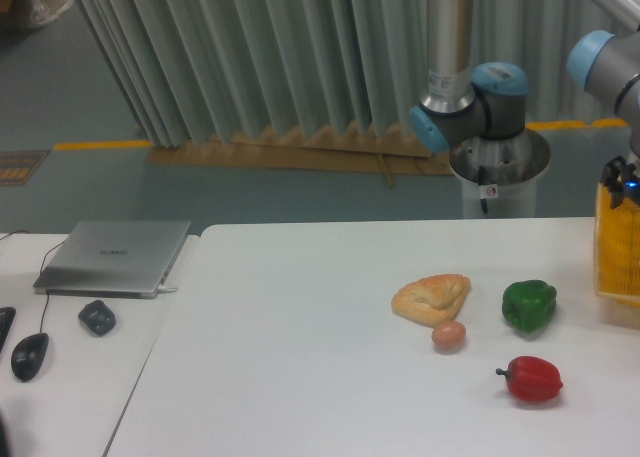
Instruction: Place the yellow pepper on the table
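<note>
We see grey pleated curtains (250, 57) behind the white table (300, 377), a smaller desk (70, 377) with a closed laptop (112, 257) alongside. Our gripper (628, 177) sits at the right edge over a yellow basket (618, 242); we cannot tell its jaws' state. The yellow pepper isn't visible. A flatbread (432, 297), green pepper (528, 305), red pepper (532, 379) and egg (449, 336) rest on the table.

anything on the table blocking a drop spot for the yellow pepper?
No. The bread, egg, green pepper and red pepper cluster at right; the table is bare to their left. The yellow pepper is not visible, and the tool is at the frame's right edge.
</note>
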You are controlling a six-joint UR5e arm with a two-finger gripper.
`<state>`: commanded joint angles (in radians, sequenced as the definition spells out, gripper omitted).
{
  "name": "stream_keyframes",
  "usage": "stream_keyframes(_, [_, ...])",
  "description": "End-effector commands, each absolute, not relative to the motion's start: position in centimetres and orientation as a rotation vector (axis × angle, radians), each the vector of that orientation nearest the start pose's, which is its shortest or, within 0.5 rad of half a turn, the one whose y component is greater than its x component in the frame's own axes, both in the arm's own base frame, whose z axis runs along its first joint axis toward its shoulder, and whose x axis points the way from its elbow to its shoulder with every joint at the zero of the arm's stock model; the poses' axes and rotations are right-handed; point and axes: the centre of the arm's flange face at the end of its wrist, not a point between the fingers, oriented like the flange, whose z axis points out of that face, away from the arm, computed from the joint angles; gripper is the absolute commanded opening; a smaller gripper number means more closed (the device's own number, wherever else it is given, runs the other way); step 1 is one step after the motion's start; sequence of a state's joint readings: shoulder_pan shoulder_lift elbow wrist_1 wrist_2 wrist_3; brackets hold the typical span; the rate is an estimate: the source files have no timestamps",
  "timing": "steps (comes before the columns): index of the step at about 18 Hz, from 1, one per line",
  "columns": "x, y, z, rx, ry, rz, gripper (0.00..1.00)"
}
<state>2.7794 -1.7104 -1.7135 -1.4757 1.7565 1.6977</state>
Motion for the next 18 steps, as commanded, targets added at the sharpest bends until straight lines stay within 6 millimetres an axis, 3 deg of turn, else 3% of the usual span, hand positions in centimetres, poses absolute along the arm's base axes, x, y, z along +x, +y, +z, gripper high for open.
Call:
stream_keyframes(2, [-44.3, 28.6, 35.7, -3.182, 0.966, -0.298, 1.00])
stream_keyframes(5, [-44.5, 27.7, 35.0, -3.190, 0.921, -0.323, 1.00])
stream_keyframes(7, [-45.1, 26.8, 35.2, -3.241, 0.644, -0.297, 1.00])
stream_keyframes(8, [-45.5, 26.3, 35.2, -3.265, 0.380, -0.281, 1.00])
stream_keyframes(12, [-46.9, 24.8, 35.7, -3.297, -0.041, -0.240, 1.00])
stream_keyframes(14, [-47.6, 25.2, 35.0, -3.300, -0.137, -0.205, 1.00])
stream_keyframes(18, [-46.8, 25.4, 32.9, -3.311, -0.186, -0.214, 1.00])
